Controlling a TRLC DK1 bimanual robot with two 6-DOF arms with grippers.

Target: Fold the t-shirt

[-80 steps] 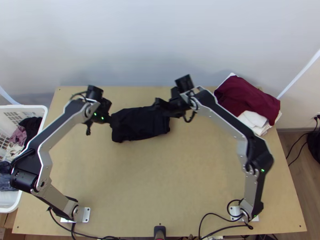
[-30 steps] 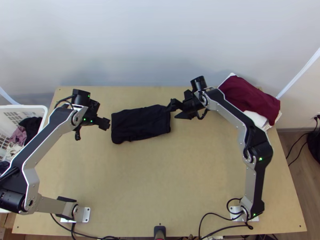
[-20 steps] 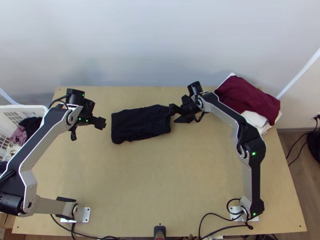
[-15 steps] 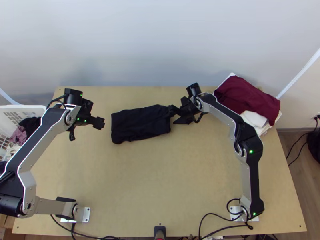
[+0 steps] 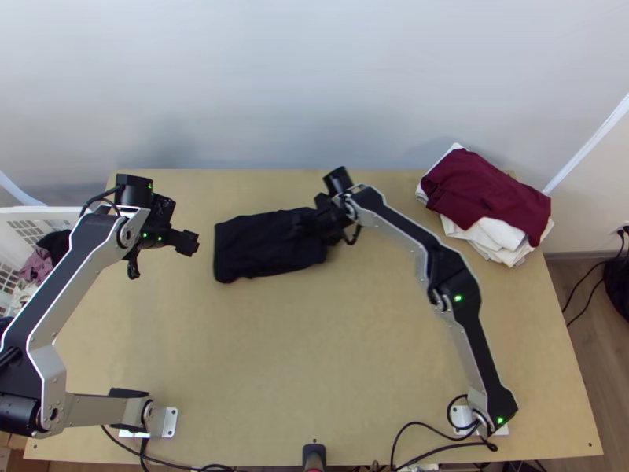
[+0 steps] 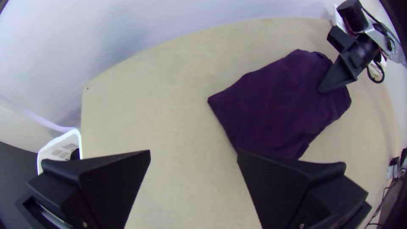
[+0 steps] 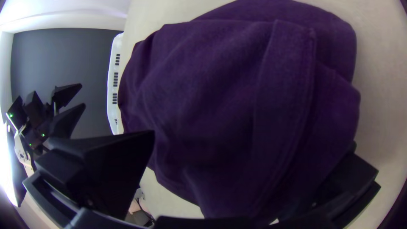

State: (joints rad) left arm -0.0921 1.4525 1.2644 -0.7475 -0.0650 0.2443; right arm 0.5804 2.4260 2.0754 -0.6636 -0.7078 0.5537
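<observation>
- Black, the t-shirt (image 5: 259, 248) lay on the table (image 5: 314, 338) to the right of the basket (image 5: 47, 210), already folded into a compact packet.
- The right gripper (image 6: 326, 63) was at the shirt's end farther from the basket, its fingers spread; one seemed to pass beneath the cloth.
- If that finger had gone under only some of the layers, closing could have lifted those alone and let the packet unfold.
- A shallow bite might have slipped off, and a sideways push could have rucked the loose cloth or skewed the fold.
- The left gripper (image 6: 193, 151) was on the basket side of the shirt, fingers wide apart and holding nothing; with one end unsupported, a lift could have let it sag.
- The fabric looked soft, matte and pliable, with gentle creases and a flat stitched band (image 7: 288, 63).
- The packet was roughly oblong, its corners rounded.
- Farthest from the basket, a maroon cloth (image 5: 487, 189) draped smoothly over crumpled-edged white cloths (image 5: 503, 245).
</observation>
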